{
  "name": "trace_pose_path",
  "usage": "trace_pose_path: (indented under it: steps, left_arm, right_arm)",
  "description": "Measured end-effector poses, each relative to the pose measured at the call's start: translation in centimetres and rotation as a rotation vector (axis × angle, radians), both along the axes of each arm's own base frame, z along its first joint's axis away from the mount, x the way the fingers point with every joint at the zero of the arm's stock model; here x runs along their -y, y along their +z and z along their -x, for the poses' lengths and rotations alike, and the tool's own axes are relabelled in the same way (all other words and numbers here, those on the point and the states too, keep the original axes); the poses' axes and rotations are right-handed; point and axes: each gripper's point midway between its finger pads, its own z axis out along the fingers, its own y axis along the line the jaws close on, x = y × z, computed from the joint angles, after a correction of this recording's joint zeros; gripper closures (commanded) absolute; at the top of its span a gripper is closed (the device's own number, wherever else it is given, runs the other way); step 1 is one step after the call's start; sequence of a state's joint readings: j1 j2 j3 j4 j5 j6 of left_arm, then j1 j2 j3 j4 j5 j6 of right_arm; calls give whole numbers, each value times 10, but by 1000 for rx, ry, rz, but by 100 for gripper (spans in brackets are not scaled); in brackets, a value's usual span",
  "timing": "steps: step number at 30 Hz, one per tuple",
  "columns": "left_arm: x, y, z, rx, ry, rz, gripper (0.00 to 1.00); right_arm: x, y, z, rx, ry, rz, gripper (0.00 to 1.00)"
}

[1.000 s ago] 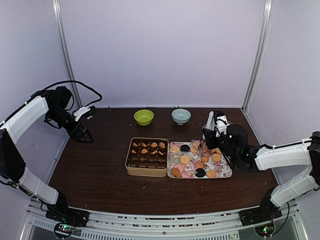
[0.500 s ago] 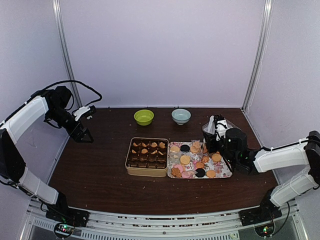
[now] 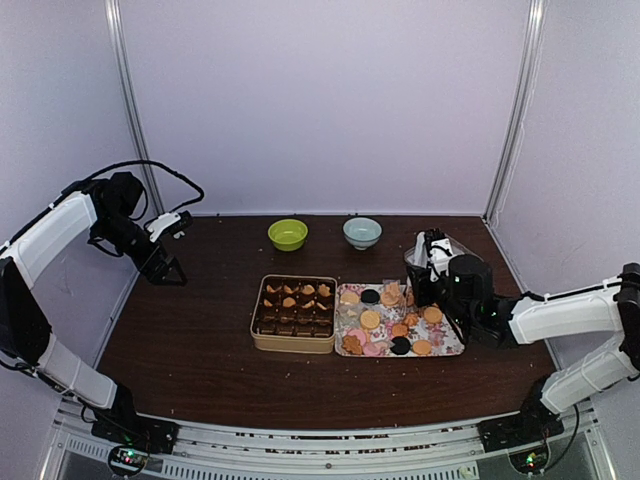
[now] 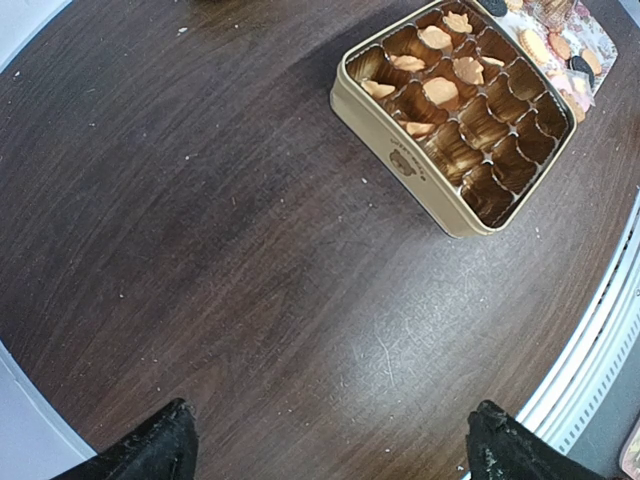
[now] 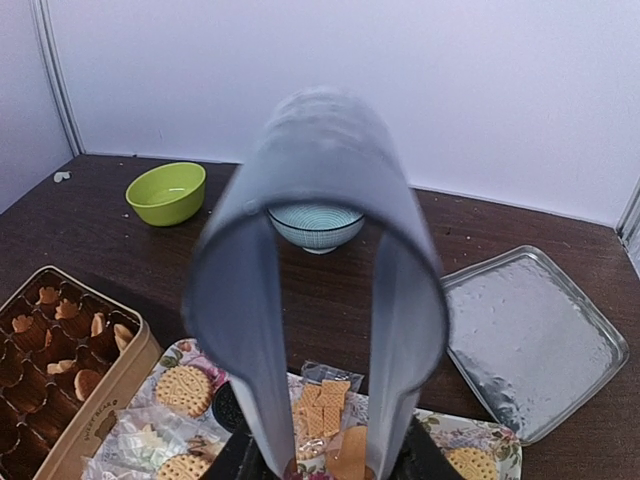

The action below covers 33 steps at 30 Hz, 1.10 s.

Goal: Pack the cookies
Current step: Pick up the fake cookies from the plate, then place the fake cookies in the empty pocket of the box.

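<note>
Table (image 4: 200, 250): dark brown wood grain, scattered with pale crumbs. Left gripper (image 4: 325, 452) hangs high over the left side, black fingers spread wide with nothing between them. To its right is a rectangular tin (image 4: 400, 152), cream-gold metal with rounded corners and an embossed mark on the side wall, gridded with glossy brown paper cups (image 4: 485, 125). The far rows hold small tan biscuits and the nearer cups are bare. Most of the cookies (image 3: 370, 319) lie on the floral tray (image 3: 452, 344) just right of the tin and touching it: flat discs, mostly tan-orange, some pink, two near-black. The right wrist view shows a round one with a dotted, moulded face, a stack of small square crackers, and some pieces in crinkled clear wrap. Right gripper (image 5: 330, 458) is well above the tray's far edge, clamped around a pair of tongs (image 5: 320, 200), a smooth grey strip bent into a loop, blurred by nearness, legs running down between the dark fingers. A tan rectangular biscuit sits between the leg ends; whether it is pinched I cannot tell. Beyond, toward the back wall: a lime-green bowl (image 5: 165, 192), glossy, and a pale blue bowl (image 3: 362, 232) with a fine striped outside. Behind the floral tray's right end is a shallow silvery tray (image 5: 535, 345), square with rounded corners and a dimpled floor.
</note>
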<state>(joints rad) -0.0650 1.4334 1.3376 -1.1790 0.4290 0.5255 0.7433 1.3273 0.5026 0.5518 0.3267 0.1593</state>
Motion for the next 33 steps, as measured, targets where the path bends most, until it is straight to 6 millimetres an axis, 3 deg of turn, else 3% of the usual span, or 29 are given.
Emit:
trace_pose_path:
  steps: [4,11,15,17,19,24,28,33]
  left_arm:
    - [0,-2,-1,-5,0,0,4]
    - [0,-3,-1,-6,0,-2,4]
    - [-1,-10,0,-16,1,-8,4]
    - [-1,-14,1,-22,0,-9,4]
    - [-2,-17,2,-27,-2,-11,4]
    - [-3,-22,5,-38,-3,-21,4]
    - [-4,-25,7,-44,-6,-28,4]
    - [-4,-26,9,-42,-10,-29,4]
  right_arm:
    - [-6,16,2,16,17,-4,79]
    - [-39,76,3,103,85,-67,79]
    - [-75,113,6,150,159,-126,79]
    - [-100,127,7,165,206,-152,79]
    - [-138,138,8,176,274,-182,79]
    - [-225,131,19,155,442,-195,79]
    - [-278,119,28,134,549,-195,79]
    - [-307,107,36,117,621,-193,79]
